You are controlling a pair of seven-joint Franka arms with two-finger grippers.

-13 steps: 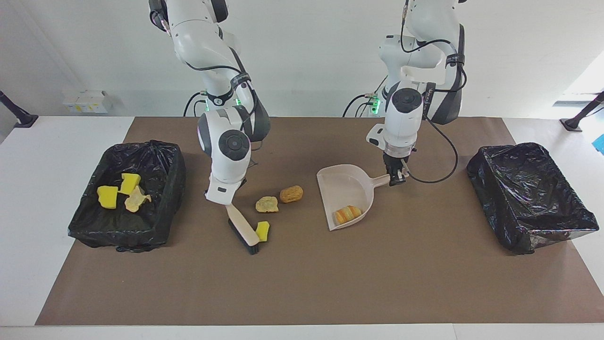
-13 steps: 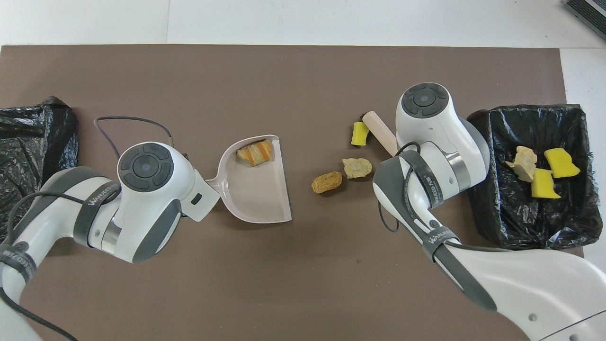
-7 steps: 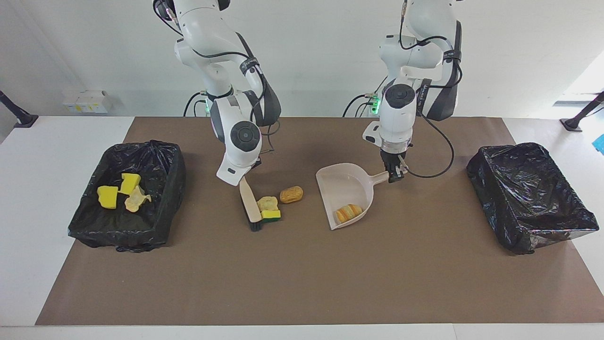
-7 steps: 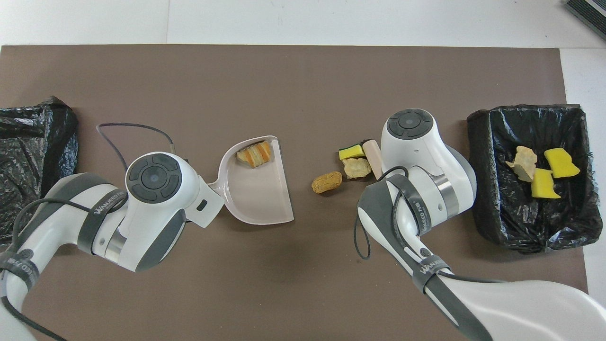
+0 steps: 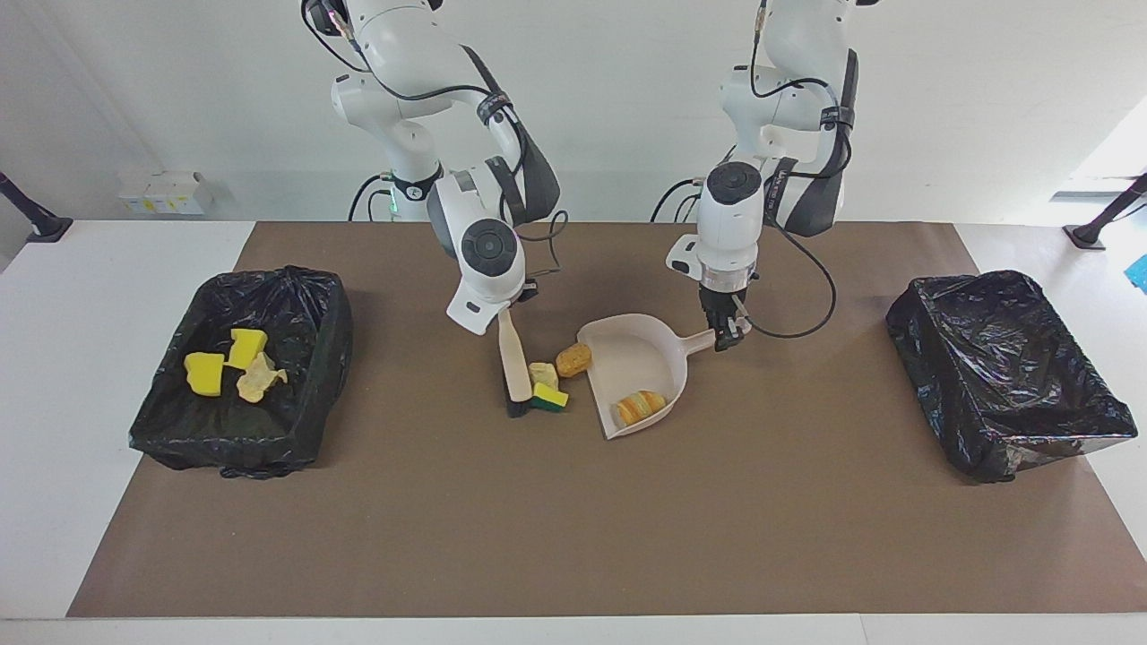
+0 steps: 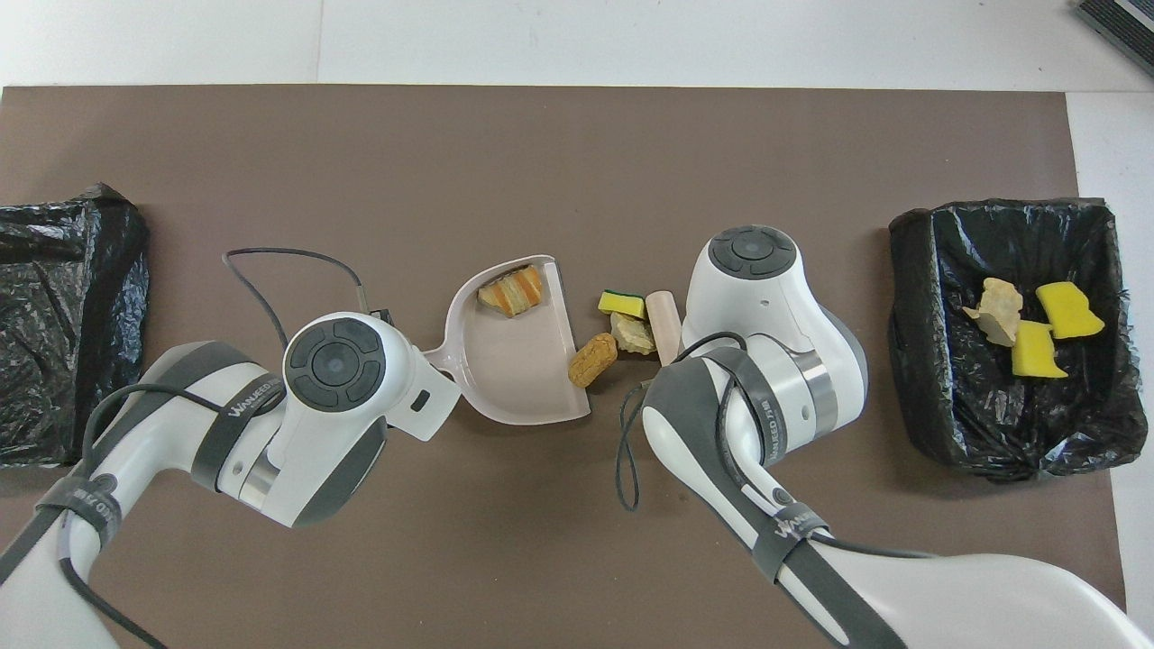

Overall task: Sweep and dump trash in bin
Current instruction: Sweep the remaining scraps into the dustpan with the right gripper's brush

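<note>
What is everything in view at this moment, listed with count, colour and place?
dustpan: one, beige, mid-table, held by its handle
brush: one, beige handle, dark bristles, beside the loose scraps
loose scraps: three, tan, pale and yellow-green, between brush and dustpan mouth
striped scrap: one, orange-tan, in the dustpan
binned scraps: three, two yellow, one tan, in the filled bin
filled bin: one, black-lined, right arm's end
other bin: one, black-lined, left arm's end
brown mat: one, covering the table
right gripper: shut on the brush
left gripper: shut on the dustpan

One camera sits high across the table, facing the robots; the other looks steeply down from above them — half a turn apart, both sharing the brown mat [image 5: 573,537] and dustpan [image 6: 518,379].
</note>
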